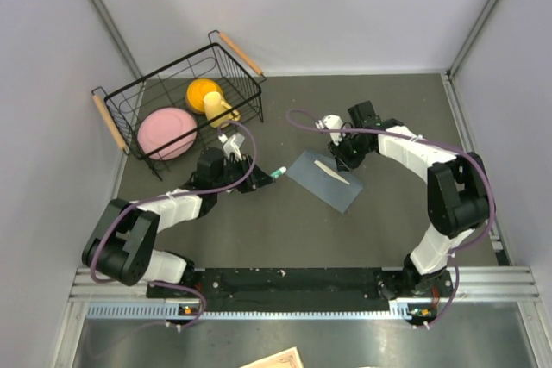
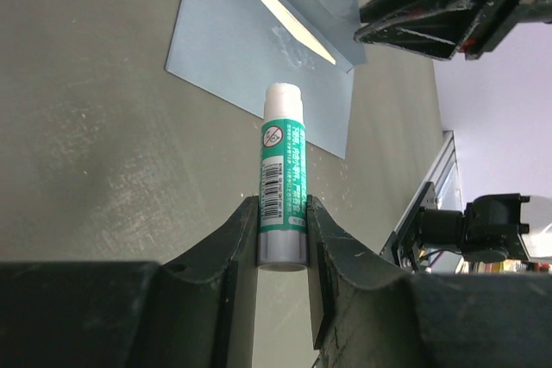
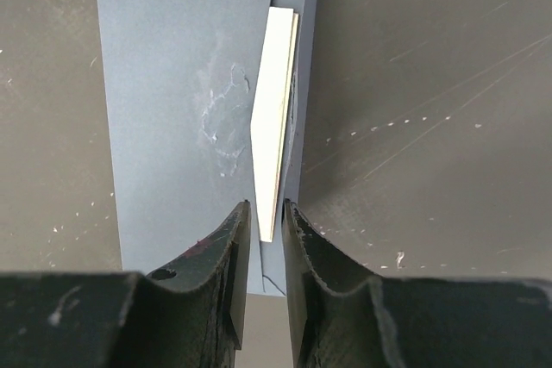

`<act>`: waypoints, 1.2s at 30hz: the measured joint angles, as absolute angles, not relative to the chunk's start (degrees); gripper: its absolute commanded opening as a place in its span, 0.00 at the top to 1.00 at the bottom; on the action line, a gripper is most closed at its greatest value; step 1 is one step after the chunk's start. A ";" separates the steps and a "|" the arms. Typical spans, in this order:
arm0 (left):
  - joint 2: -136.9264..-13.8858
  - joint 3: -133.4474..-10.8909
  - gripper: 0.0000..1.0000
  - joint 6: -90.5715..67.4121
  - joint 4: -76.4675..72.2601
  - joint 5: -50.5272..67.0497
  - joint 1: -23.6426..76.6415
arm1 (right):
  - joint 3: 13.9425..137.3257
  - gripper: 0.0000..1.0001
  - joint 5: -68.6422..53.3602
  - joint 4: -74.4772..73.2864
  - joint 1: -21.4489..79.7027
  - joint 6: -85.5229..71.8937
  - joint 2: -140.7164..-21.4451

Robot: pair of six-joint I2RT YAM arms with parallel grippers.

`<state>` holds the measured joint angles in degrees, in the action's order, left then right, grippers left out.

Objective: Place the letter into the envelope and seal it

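The envelope (image 1: 325,180) lies flat at table centre, the letter (image 3: 274,118) showing as a cream strip under its flap. Your left gripper (image 2: 283,243) pinches the glue stick (image 2: 283,185); your right gripper (image 3: 266,239) is nearly pressed together, empty. Thin paper creases: press the flap, avoid pinching.

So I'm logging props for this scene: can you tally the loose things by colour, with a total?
Blue-grey: 1, the envelope
Cream: 1, the letter showing under the flap
White and green: 1, the glue stick in the left gripper
Pink: 1, the plate in the basket
Yellow: 2, the dish and the mug in the basket
Black wire: 1, the basket
Total: 7
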<state>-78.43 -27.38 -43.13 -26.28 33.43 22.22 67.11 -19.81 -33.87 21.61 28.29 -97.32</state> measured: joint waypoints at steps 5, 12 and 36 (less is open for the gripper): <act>-80.55 -27.62 1.00 -43.77 -27.05 32.12 22.22 | 65.87 0.77 -19.81 -33.45 22.37 28.18 -97.43; -80.64 -27.64 1.00 -44.36 -27.68 31.73 22.22 | 64.03 0.68 -19.73 -32.21 24.82 27.16 -98.54; -89.73 -30.85 1.00 -47.07 -41.10 30.61 26.37 | 63.81 0.81 -27.20 -29.71 22.70 20.95 -103.46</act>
<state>-89.73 -30.85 -47.07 -41.10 30.61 26.37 63.81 -27.20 -29.71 22.70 20.95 -103.46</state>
